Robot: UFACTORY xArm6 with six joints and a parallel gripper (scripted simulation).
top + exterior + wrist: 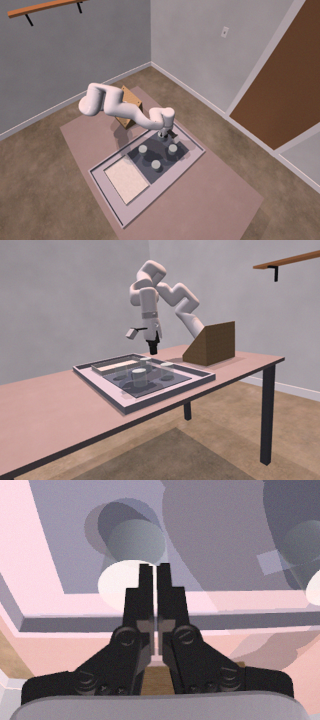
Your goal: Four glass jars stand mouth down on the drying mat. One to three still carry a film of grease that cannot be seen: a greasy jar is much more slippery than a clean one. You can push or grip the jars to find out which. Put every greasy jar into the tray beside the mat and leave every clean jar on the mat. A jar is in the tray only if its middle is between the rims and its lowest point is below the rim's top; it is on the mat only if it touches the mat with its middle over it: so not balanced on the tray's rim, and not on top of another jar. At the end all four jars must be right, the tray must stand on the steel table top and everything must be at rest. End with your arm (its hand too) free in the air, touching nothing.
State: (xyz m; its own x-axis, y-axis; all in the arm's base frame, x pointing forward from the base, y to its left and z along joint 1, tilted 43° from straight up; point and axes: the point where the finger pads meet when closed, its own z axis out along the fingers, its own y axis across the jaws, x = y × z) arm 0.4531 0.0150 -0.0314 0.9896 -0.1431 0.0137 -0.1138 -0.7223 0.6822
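Testing looks like the step in hand: all four jars stand on the flat dark-grey drying mat (150, 157) (160, 389) (75, 560), and the shallow cream-floored tray (126, 179) (102, 373) beside it, towards the overhead view's left edge of the pink-toned steel worktop (206, 188) (38, 400) (50, 652), holds none. The black-fingered claw (163, 134) (153, 353) (154, 583) has its fingers together with nothing between them, above the mat and apart from the jars. It is near the pale, see-through glass jar (162, 137) (167, 372) (134, 542) closest to the worktop's top corner in the overhead view. A second glass jar (172, 149) (139, 378) stands nearer the worktop's right edge there, a third glass jar (155, 164) (121, 370) towards its lower end, and a fourth glass jar (142, 149) (146, 364) (300, 547) on the side facing its left edge. Every jar is upright, long axis vertical, closed base up and mouth down. The next move probably calls for lowering the closed fingers beside the nearest jar and nudging it low and gently, judging grease by how readily it slides; a high push could tip it.
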